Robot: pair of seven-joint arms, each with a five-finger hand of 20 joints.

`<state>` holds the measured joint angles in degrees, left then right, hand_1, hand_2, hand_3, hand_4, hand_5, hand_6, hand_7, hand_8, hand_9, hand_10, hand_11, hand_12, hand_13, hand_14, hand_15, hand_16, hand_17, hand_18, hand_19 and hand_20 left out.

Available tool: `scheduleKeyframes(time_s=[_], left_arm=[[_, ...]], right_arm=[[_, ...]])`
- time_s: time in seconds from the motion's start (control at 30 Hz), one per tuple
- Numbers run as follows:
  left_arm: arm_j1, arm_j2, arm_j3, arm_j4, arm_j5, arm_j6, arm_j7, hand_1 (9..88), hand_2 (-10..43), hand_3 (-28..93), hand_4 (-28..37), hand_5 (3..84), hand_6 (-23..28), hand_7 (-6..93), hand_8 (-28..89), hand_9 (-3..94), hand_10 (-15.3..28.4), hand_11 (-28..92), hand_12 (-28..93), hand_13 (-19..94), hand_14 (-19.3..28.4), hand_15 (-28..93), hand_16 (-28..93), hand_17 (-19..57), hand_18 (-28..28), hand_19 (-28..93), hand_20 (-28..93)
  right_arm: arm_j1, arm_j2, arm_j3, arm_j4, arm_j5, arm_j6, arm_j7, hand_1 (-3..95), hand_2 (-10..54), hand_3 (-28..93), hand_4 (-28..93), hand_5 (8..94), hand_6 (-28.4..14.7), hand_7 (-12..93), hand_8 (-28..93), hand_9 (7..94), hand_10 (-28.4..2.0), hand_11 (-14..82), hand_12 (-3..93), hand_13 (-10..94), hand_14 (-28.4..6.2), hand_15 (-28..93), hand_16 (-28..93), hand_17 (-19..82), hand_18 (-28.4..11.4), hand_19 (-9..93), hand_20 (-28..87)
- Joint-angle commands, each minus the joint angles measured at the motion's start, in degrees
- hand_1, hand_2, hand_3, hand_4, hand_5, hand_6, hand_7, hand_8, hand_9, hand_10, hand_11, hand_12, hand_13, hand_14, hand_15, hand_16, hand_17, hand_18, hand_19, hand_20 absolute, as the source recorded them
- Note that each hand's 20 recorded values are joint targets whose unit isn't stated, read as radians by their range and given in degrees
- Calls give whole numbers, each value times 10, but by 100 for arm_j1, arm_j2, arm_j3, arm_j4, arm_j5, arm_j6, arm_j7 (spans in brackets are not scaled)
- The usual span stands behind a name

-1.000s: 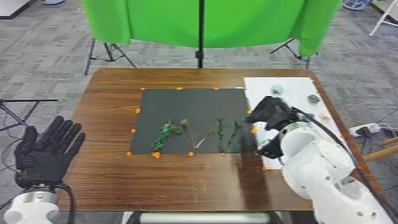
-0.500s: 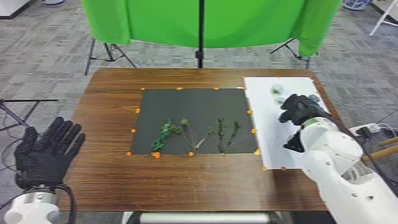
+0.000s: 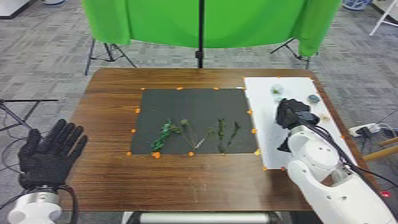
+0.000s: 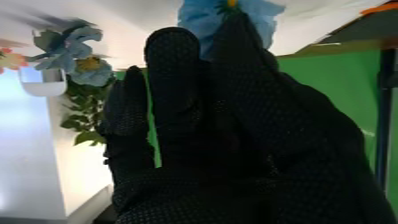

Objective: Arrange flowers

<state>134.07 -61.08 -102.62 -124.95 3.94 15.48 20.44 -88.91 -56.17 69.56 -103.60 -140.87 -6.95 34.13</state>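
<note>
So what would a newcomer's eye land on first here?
Probably the bright green cloth hanging beyond the table. Then the black-gloved right hand over the white sheet at the table's right, with a blue flower partly behind its fingertips in the right wrist view. After that, the green stems on the dark mat.

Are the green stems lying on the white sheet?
No, the green stems lie on the dark mat, to the left of the white sheet.

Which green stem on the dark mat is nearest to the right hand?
The rightmost stem in the head view; it lies closest to the white sheet.
</note>
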Motion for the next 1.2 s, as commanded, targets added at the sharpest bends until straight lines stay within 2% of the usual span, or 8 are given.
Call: scheduleKeyframes(time_s=[0.03, 0.17, 0.43, 0.57, 0.73, 0.8, 1.07, 1.2], left_arm=[[152, -24, -87, -26, 70, -62, -15, 278, 128, 681, -283, 499, 94, 93, -86, 444, 144, 175, 111, 381, 140, 283, -39, -41, 142, 353, 143], [154, -1, -116, -27, 70, -57, -19, 279, 125, 680, -283, 499, 94, 91, -85, 444, 144, 174, 112, 381, 140, 280, -37, -41, 142, 352, 142], [35, 81, -14, -19, 30, 15, 15, 280, 125, 675, -283, 498, 94, 92, -85, 444, 144, 173, 112, 380, 139, 279, -34, -42, 143, 352, 142], [-158, 159, 66, 47, 35, 62, -3, 280, 125, 677, -283, 498, 94, 92, -85, 443, 144, 173, 113, 380, 139, 278, -34, -41, 142, 351, 142], [-197, 259, 108, 36, 15, 78, 67, 280, 125, 677, -283, 498, 94, 92, -85, 443, 144, 174, 113, 380, 140, 279, -34, -41, 142, 351, 143], [-213, 283, 125, 36, 15, 87, 58, 279, 125, 677, -283, 499, 94, 92, -85, 443, 144, 175, 113, 380, 140, 279, -34, -42, 142, 351, 143], [-266, 300, 223, 42, 25, 97, -44, 279, 127, 676, -283, 499, 95, 90, -86, 443, 144, 175, 112, 381, 139, 279, -34, -41, 142, 351, 144], [-219, 282, 187, 22, 26, 93, -20, 280, 127, 675, -283, 499, 95, 90, -85, 443, 145, 175, 112, 379, 140, 281, -34, -41, 142, 351, 145]], right_arm=[[364, -6, -435, -884, 107, -170, -515, 665, -95, 644, -282, 735, -6, 190, -8, 767, -114, 57, 349, 650, -82, 522, 423, 308, -201, 819, 445], [904, -302, -1048, -1034, 303, -225, -891, 660, -95, 641, -282, 734, -8, 185, -8, 764, -116, 55, 347, 648, -83, 524, 424, 307, -204, 820, 446], [2079, -1430, -2532, -201, 279, -568, -1856, 658, -95, 639, -283, 713, -9, 170, -8, 740, -121, 76, 322, 638, -84, 533, 418, 301, -204, 820, 445], [2290, -1900, -2959, 167, 69, -695, -2097, 658, -95, 637, -283, 714, -9, 172, -7, 740, -119, 76, 324, 637, -83, 534, 417, 300, -203, 819, 445], [2344, -2260, -3251, 589, -196, -899, -2198, 659, -95, 636, -283, 712, -9, 171, -10, 740, -117, 76, 324, 635, -82, 534, 418, 299, -203, 818, 446], [2321, -2359, -3365, 813, -391, -656, -2161, 658, -95, 637, -283, 710, -8, 172, -11, 739, -117, 76, 326, 635, -82, 534, 418, 299, -203, 818, 447], [2076, -2658, -3319, 1277, -859, -744, -1973, 658, -95, 637, -283, 692, -5, 173, -21, 719, -115, 88, 312, 628, -79, 535, 415, 297, -200, 811, 445], [2003, -2665, -3223, 1317, -881, -826, -1903, 660, -95, 635, -283, 681, -5, 167, -33, 703, -116, 102, 296, 624, -78, 536, 413, 295, -200, 809, 444]])
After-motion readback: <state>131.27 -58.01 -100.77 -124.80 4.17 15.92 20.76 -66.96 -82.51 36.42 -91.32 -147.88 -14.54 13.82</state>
